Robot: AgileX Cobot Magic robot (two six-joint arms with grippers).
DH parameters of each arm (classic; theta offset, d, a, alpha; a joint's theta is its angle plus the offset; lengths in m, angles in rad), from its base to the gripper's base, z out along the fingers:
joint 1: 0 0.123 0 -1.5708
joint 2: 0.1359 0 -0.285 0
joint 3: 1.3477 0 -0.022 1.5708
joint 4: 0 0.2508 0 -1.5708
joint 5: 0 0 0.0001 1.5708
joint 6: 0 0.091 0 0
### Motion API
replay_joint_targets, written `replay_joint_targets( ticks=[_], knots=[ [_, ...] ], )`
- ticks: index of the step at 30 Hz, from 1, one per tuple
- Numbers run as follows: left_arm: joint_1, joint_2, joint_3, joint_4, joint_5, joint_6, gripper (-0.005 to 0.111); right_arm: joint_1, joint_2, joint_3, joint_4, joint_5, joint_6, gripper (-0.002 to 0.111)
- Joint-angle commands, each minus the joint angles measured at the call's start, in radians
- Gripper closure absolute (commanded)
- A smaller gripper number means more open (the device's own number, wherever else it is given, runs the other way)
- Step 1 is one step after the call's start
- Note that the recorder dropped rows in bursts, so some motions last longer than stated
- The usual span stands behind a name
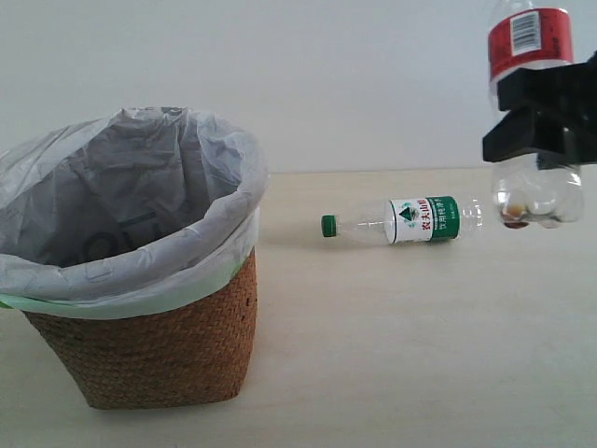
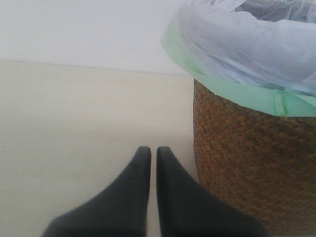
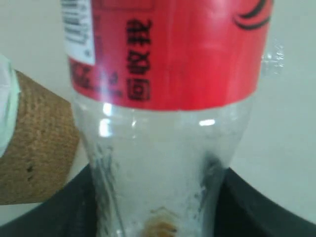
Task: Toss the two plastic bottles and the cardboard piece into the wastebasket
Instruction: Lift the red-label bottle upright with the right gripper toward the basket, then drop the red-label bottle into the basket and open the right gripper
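A clear plastic bottle with a red barcode label point(image 1: 532, 112) hangs upright in the air at the far right, my right gripper point(image 1: 546, 117) shut on its lower body; its cap is out of frame. In the right wrist view that bottle point(image 3: 163, 123) fills the picture between the black fingers point(image 3: 256, 202). The other plastic bottle, green cap and white-green label point(image 1: 410, 220), lies on its side on the table. The wastebasket point(image 1: 149, 345), wicker with a white bag liner, stands at the left. My left gripper point(image 2: 153, 150) is shut and empty, well above the table beside the wastebasket point(image 2: 252, 168). The cardboard piece is out of view.
The pale table point(image 1: 420, 355) runs to a white wall behind. The bag's green-edged rim point(image 2: 232, 91) folds over the basket top.
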Motion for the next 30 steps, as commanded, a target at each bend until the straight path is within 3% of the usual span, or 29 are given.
replay_joint_targets(
  ticks=[1,6,8,14,16,19,22,24,26,28,30],
  knots=[
    [0.002,-0.003,0.004,0.005,-0.004,-0.005,0.103,0.089,-0.005,-0.008,0.038,-0.075,-0.029,0.108],
    [0.002,-0.003,0.004,0.005,-0.004,-0.005,0.103,0.104,0.005,-0.008,-0.035,-0.073,0.018,0.108],
    [0.002,-0.003,0.004,0.005,-0.004,-0.005,0.103,0.092,0.016,-0.008,-0.183,-0.043,0.121,0.108],
    [0.002,-0.003,0.004,0.005,-0.004,-0.005,0.103,0.082,0.085,-0.006,-0.879,0.204,0.547,0.108],
    [0.002,-0.003,0.004,0.005,-0.004,-0.005,0.103,0.082,0.11,-0.006,-0.983,0.27,0.583,0.108],
    [0.002,-0.003,0.004,0.005,-0.004,-0.005,0.103,0.082,0.136,-0.006,-0.981,0.249,0.595,0.108],
    [0.002,-0.003,0.004,0.005,-0.004,-0.005,0.103,0.086,0.181,-0.006,-0.855,0.143,0.573,0.108],
    [0.002,-0.003,0.004,0.005,-0.004,-0.005,0.103,0.105,0.202,-0.018,-0.657,0.009,0.475,0.108],
    [0.002,-0.003,0.004,0.005,-0.004,-0.005,0.103,0.158,0.204,-0.074,-0.318,-0.119,0.27,0.108],
    [0.002,-0.003,0.004,0.005,-0.004,-0.005,0.103,0.232,0.207,-0.177,0.109,-0.14,-0.06,0.105],
    [0.002,-0.003,0.004,0.005,-0.004,-0.005,0.103,0.283,0.226,-0.288,0.512,-0.069,-0.298,0.09]
  ],
)
